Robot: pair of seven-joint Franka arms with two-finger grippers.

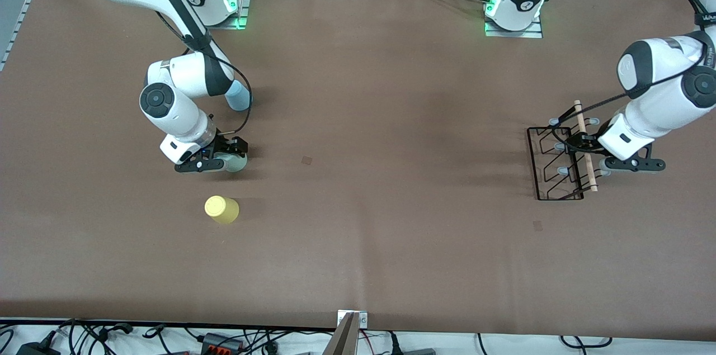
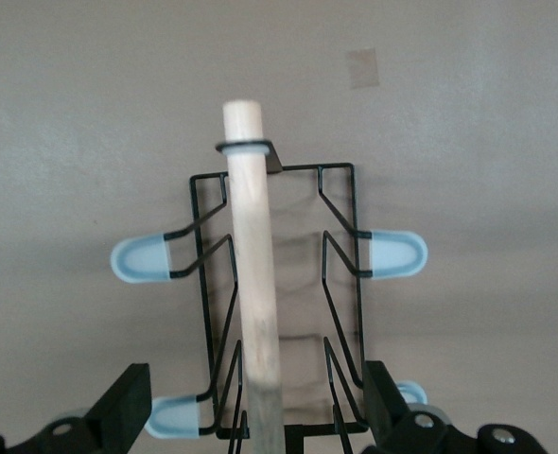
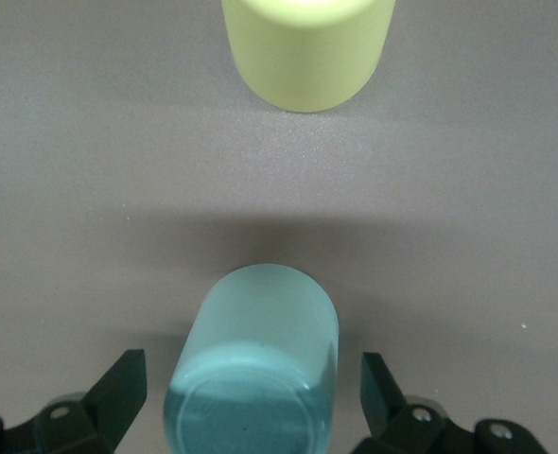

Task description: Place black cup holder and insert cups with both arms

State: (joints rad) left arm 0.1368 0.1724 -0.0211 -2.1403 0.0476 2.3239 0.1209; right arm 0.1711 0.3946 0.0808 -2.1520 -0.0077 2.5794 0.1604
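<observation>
While your left pincer (image 2: 251,416) straddles the rack's (image 1: 551,165) wooden rod (image 2: 255,284), fingers apart, your right pincer (image 3: 251,407) brackets the grey-green cup (image 3: 255,369), also apart; yellow cup (image 1: 221,209) stands nearer the camera.

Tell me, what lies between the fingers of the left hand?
In the left wrist view, the wooden handle of the black cup holder runs between the open fingers of the left hand, untouched by either.
</observation>
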